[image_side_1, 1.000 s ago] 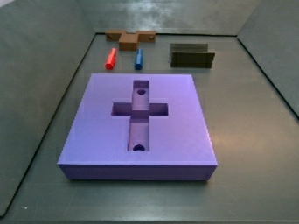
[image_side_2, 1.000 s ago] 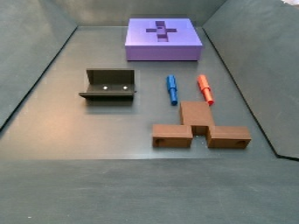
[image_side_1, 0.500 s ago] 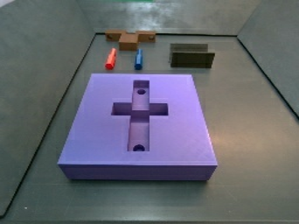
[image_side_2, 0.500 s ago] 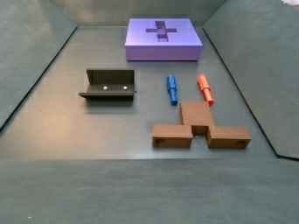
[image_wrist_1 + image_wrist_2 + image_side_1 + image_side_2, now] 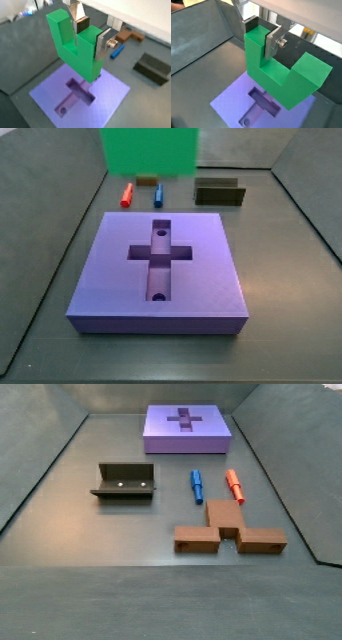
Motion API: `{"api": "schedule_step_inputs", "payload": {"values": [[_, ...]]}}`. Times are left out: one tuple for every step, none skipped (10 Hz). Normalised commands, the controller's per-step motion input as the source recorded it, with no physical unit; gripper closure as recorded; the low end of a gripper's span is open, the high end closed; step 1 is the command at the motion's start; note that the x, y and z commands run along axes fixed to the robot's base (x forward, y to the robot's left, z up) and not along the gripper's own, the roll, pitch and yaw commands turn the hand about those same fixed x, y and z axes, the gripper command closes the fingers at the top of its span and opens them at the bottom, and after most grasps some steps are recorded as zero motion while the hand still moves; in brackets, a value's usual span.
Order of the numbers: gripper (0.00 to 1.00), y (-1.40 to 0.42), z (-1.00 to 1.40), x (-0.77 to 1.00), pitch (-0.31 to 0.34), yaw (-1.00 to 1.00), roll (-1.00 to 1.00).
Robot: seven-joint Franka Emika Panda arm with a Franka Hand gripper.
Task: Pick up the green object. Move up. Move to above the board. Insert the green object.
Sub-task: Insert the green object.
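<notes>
The green object (image 5: 73,55) is a bright green U-shaped piece. My gripper (image 5: 88,40) is shut on one of its prongs, and the other prong stands free, as both wrist views show (image 5: 278,80). The piece hangs in the air above the purple board (image 5: 110,95), whose cross-shaped recess and a round hole lie below it (image 5: 231,102). In a side view the green object (image 5: 150,150) shows at the top edge, behind the far end of the board (image 5: 207,278), with the gripper out of frame. Another side view shows the board, the dark fixture, the two pegs and the brown piece.
A red peg (image 5: 127,195) and a blue peg (image 5: 156,195) lie beyond the board. The dark fixture (image 5: 221,193) stands to their right. A brown T-shaped piece (image 5: 227,534) lies past the pegs. Grey walls ring the floor.
The green object has come into a side view at the top edge, above the brown piece. One second ago it was out of that view. Nothing on the floor has moved.
</notes>
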Motion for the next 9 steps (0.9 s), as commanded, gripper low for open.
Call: {"api": "schedule_step_inputs", "payload": {"values": [[1.0,0.0,-0.49,0.29,-0.336,-0.04,0.01],[1.0,0.0,-0.56,0.38,-0.104,0.0,0.29],[1.0,0.0,-0.64,0.0,-0.18,0.39,0.25],[1.0,0.0,-0.59,0.1,-0.219,0.32,0.22],[1.0,-0.07,-0.7,0.07,-0.201,0.29,0.16],[1.0,-0.05,-0.65,0.0,-0.176,0.29,0.17],[1.0,-0.14,-0.47,0.0,0.0,0.0,0.19],[1.0,-0.13,-0.51,0.0,0.0,0.0,0.14],[1.0,-0.17,-0.5,0.0,0.0,-0.02,0.08]]}}
